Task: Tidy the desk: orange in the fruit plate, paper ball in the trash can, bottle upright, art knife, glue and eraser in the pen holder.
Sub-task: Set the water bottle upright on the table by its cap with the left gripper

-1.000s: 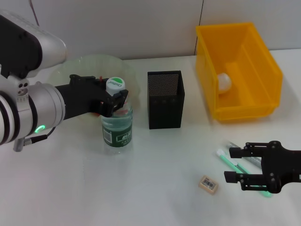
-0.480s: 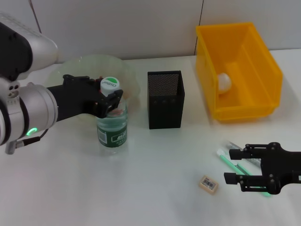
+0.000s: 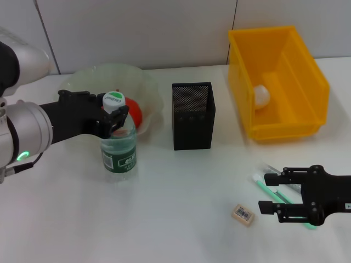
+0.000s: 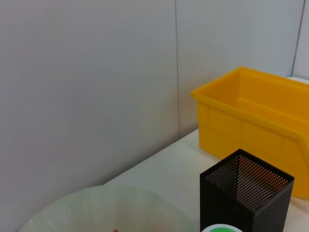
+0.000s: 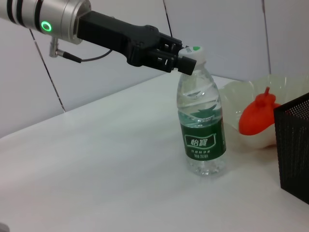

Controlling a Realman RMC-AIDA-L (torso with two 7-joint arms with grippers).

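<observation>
L gripper (image 3: 112, 118) clamps bottle (image 3: 118, 148) neck; bottle upright on worktop (image 3: 175, 219) beside fruit plate (image 3: 151, 93). Jerky release could topple it. R gripper (image 3: 269, 193) open nr eraser (image 3: 243, 214).

The clear bottle (image 3: 118, 147) with green label is stood upright beside the pale green fruit plate (image 3: 151, 90), in which the orange (image 3: 133, 113) is seen. The paper ball (image 3: 261, 95) is held inside the yellow trash can (image 3: 285, 112). The beige eraser (image 3: 243, 213) is laid flat on the bench, well apart from the black mesh pen holder (image 3: 192, 116).
</observation>
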